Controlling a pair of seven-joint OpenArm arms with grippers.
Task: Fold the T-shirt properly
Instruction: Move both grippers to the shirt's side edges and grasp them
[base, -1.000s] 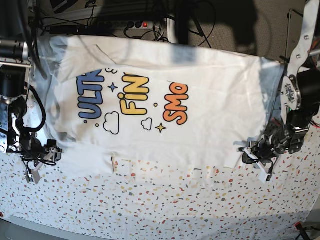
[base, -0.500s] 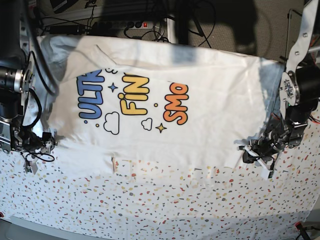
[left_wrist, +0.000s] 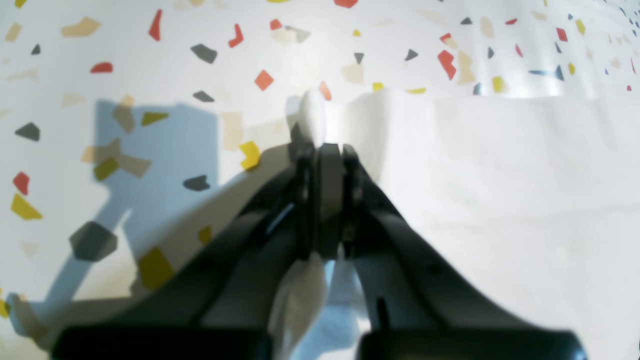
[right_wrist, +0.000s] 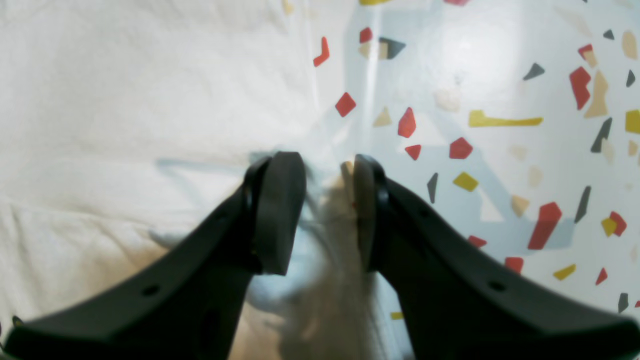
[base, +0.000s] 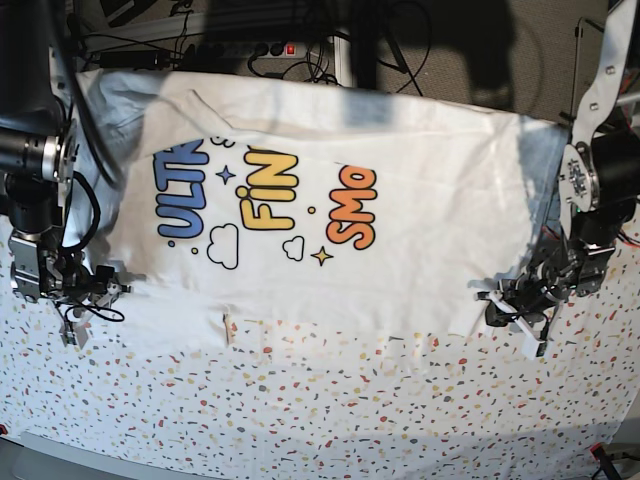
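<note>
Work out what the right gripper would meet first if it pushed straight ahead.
Probably the speckled terrazzo-pattern tablecloth: the right gripper, jaws apart, sits at the large white cotton T-shirt edge, shirt fabric between its fingers; depth is unclear.

The T-shirt (base: 330, 200) front reads "ULTR" blue, "FIN" yellow, "SMO" orange.

A white tablecloth (base: 330, 410) with a multicolored terrazzo speckle pattern covered the lower part of the base view. Along the top edge, a dark power strip (base: 200, 52) with a red switch lay among tangled black cables (base: 400, 50). Grey floor (base: 540, 70) occupied the upper right. Lighting was bright and cast bluish shadows.
</note>
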